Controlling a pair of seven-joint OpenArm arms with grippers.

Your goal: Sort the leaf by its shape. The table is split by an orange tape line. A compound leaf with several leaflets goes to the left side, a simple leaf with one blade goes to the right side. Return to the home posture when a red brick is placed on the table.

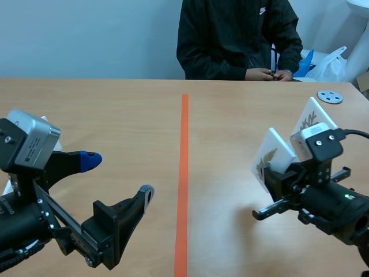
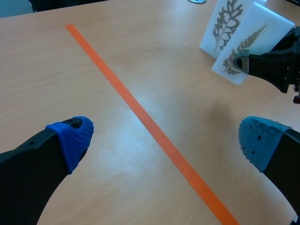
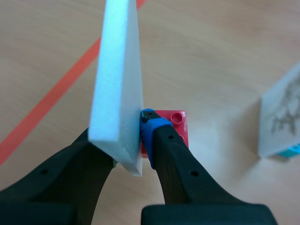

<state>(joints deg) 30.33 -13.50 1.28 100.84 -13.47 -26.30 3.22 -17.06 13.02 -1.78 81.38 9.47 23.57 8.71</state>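
Right wrist view has the leaf card [image 3: 119, 84] edge-on, clamped upright between the fingers of the right gripper [image 3: 129, 140], with one blue pad [image 3: 150, 124] pressed against its face. In the left wrist view the print on it is feathery, with many small leaflets along a stem. It therefore reads as a compound leaf and belongs on the left side. The card is held over the right half of the table [image 1: 115, 109], short of the tape line [image 1: 184, 173] and not across it. A second card [image 1: 311, 118] stands just behind it, also on the right half. Just past the right pad shows a red studded piece [image 3: 174, 123]; whether it is the brick cue lying on the table or a foot of the card cannot be told. The left gripper [image 1: 119, 176] hovers over the left half with its jaws wide apart, holding nothing. A grey disc [image 1: 330, 96] lies at the far right, and a person [image 1: 236, 37] sits across the table. Judged from these pictures, the pick is done; the carry over the line and the release are left.
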